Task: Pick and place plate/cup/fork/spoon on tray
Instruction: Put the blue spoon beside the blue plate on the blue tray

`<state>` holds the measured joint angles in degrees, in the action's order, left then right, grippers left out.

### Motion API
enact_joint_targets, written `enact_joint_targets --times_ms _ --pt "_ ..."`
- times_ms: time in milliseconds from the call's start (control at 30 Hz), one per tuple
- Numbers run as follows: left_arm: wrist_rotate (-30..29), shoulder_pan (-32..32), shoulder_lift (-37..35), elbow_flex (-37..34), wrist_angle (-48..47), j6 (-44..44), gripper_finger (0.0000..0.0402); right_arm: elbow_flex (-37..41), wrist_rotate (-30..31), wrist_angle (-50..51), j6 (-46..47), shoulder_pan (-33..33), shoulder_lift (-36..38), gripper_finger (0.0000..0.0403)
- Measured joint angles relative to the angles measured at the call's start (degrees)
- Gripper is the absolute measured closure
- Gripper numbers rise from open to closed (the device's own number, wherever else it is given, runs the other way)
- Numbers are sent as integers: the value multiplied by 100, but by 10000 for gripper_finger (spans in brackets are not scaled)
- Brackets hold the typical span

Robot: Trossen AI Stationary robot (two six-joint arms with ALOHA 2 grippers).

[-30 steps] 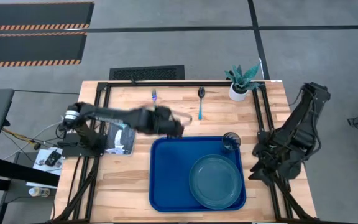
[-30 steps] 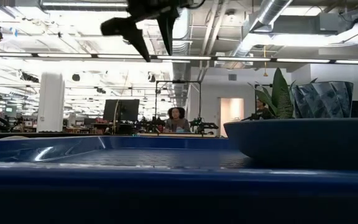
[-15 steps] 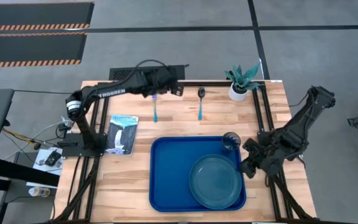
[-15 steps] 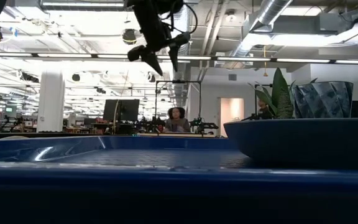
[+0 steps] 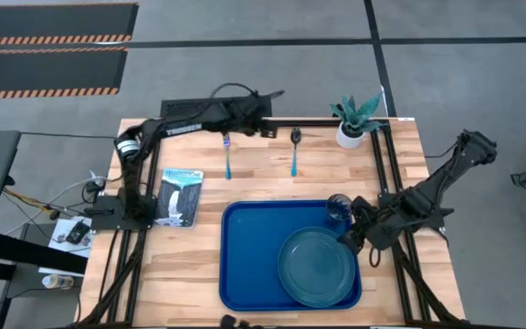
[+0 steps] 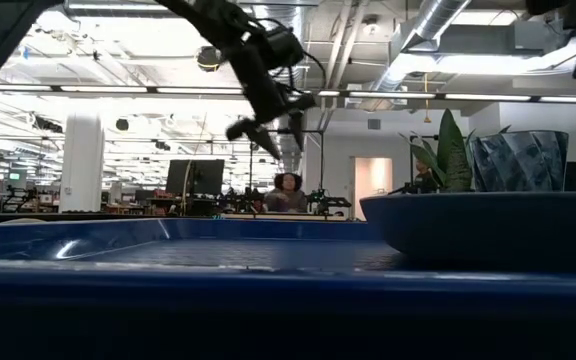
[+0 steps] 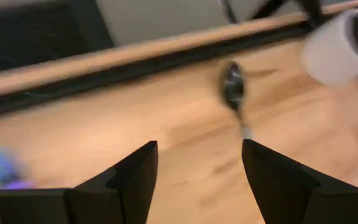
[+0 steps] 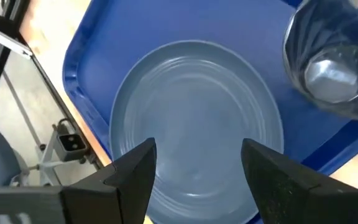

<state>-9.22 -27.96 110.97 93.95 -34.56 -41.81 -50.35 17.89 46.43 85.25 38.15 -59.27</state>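
blue plastic fills the near middle of the table: the tray (image 5: pixel 290 256) with rounded corners and a raised edge. in its near right part lies the plate (image 5: pixel 317 267), round and teal, flat on the tray floor, with nothing on it. the cup (image 5: pixel 339 208) stands upright in the tray's far right corner, just beyond the plate; the right wrist view looks down into it (image 8: pixel 331 68) and shows nothing inside.

the right gripper (image 5: pixel 354 239) hangs at the tray's right edge, beside the plate and near the cup, its fingers (image 8: pixel 132 177) spread apart with nothing between them.

left of the tray, on the bare wood, a booklet (image 5: pixel 180 196) lies flat; its cover title reads YELLOWSTONE.

farther off, the fork (image 5: pixel 227 155) and the spoon (image 5: pixel 294 151) lie side by side on the wood, well apart from the tray, heads toward the far edge. a white pot with a green plant (image 5: pixel 353 122) stands at the far right corner.

the left gripper (image 5: pixel 265 131) hovers over the far edge between fork and spoon, jaws spread and empty; the arm's side carries white lettering (image 5: pixel 183 131) that reads TROSSEN.

beyond the table, a person (image 6: pixel 288 192) sits in the room.
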Motion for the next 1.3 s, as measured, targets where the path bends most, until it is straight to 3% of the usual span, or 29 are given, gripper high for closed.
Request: enact_joint_targets --times_ms 200,333,500,767,867,1200,1300 --pt "311 209 693 62 580 -204 180 0 -79 -4 -157 -281 0 143" --pt "799 268 1270 608 430 -53 180 0 -74 -17 -156 -430 0 143" --pt "1038 458 2146 1898 -166 325 180 0 -8 -23 -89 -613 0 143" --pt "543 575 3405 4112 -1494 724 180 0 3 -24 -87 -805 0 143" --pt "593 570 3423 3936 -1222 427 180 0 4 -33 -108 -804 1 143" --pt "-93 740 3455 3922 -1261 535 180 0 11 -18 -305 -786 0 143" --pt "27 813 3452 3868 -1325 556 180 0 9 -19 -419 -786 0 143"
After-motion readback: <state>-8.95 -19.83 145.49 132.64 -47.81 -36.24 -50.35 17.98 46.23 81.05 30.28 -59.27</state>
